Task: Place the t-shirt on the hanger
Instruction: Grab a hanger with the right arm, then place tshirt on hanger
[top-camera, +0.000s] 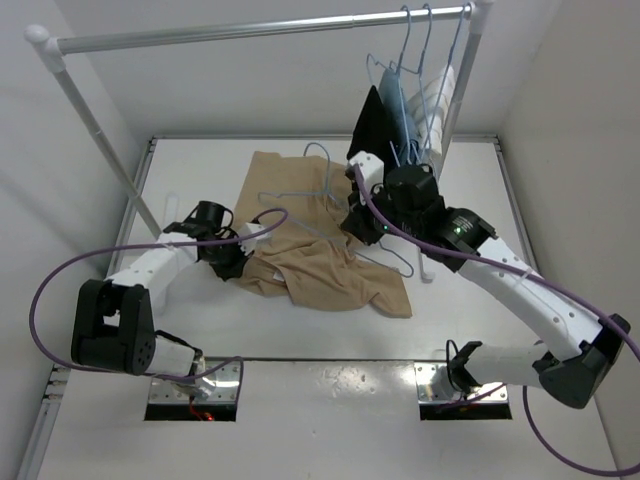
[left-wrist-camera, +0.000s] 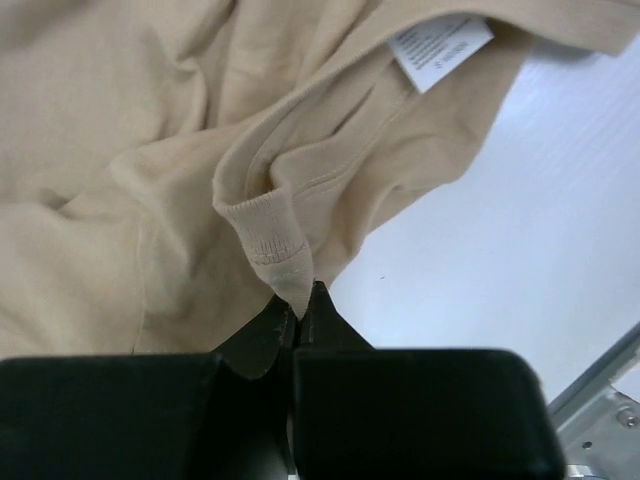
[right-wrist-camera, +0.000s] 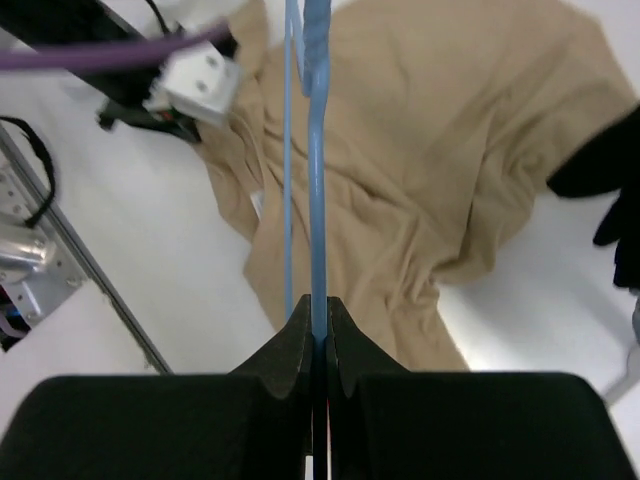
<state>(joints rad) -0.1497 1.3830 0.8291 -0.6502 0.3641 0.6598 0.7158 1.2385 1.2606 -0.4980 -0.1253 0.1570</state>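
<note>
White walls close in a white table (top-camera: 190, 175), with a silver metal clothes rail (top-camera: 250, 30) running across the back.

On the left, the left arm reaches low and inward from its base, its wrist bent down to the table. The left gripper (left-wrist-camera: 300, 300) is clamped on the ribbed collar (left-wrist-camera: 270, 245) of the large tan short-sleeved cotton t-shirt (top-camera: 320, 270), pinching a fold of the neck edge just above the table. A white care label (left-wrist-camera: 440, 45) shows inside the neckline.

At the centre, the t-shirt lies crumpled and spread on the table, not threaded onto anything.

To the right, the right arm stretches forward and across from its base, its wrist over the shirt's right side. The right gripper (right-wrist-camera: 316, 312) is closed tight on the thin pale-blue wire hanger (right-wrist-camera: 316, 150), which lies over the cloth, its frame pointing toward the left gripper.

At the far right, a black garment (top-camera: 375, 125), a blue garment (top-camera: 397, 115) and a white garment (top-camera: 440, 100) hang from the rail.

The task looks early to midway: both the collar and the hanger are gripped, but no hanger shoulder is inside the neck opening yet. Feeding the frame through the collar and settling the shirt remain.
</note>
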